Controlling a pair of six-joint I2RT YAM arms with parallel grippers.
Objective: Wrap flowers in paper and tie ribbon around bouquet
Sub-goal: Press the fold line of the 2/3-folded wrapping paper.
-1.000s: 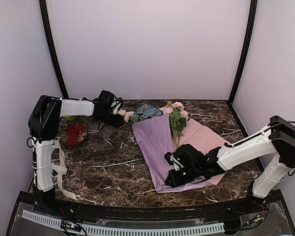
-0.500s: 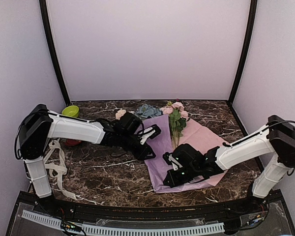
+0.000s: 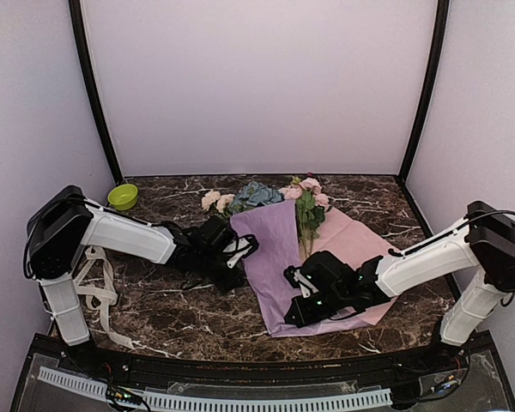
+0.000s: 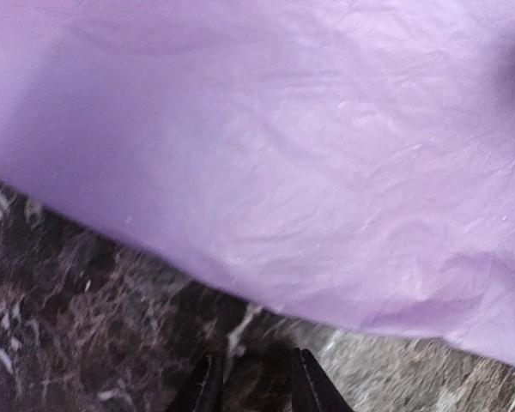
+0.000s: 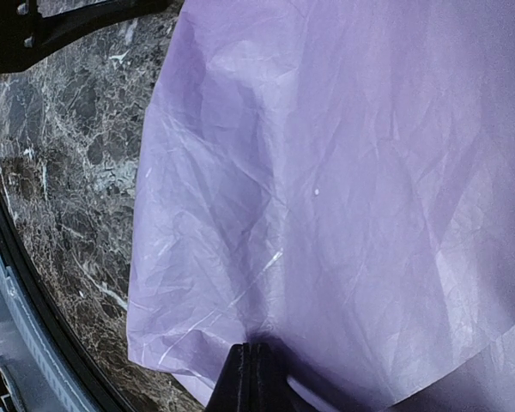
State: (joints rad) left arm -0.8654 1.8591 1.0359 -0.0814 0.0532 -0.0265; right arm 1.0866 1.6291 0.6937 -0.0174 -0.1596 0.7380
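From above, the paper (image 3: pixel 270 245) lies on the marble table (image 3: pixel 172 309), lilac on its left part and pink on its right, right of centre, with the flowers (image 3: pixel 307 206) across its upper part. The left claw (image 3: pixel 245 249) reaches in from the left to the sheet's left edge. The right claw (image 3: pixel 292 280) sits over the sheet's lower half.

In the left wrist view the paper (image 4: pixel 283 154) fills the upper frame. At bottom centre the left claw (image 4: pixel 256 388) shows a narrow gap with nothing in it, over bare table just short of the sheet's edge.

In the right wrist view, the right claw (image 5: pixel 249 373) at bottom centre is pinched tight on the paper's (image 5: pixel 343 172) lower edge, with creases fanning from the tips.
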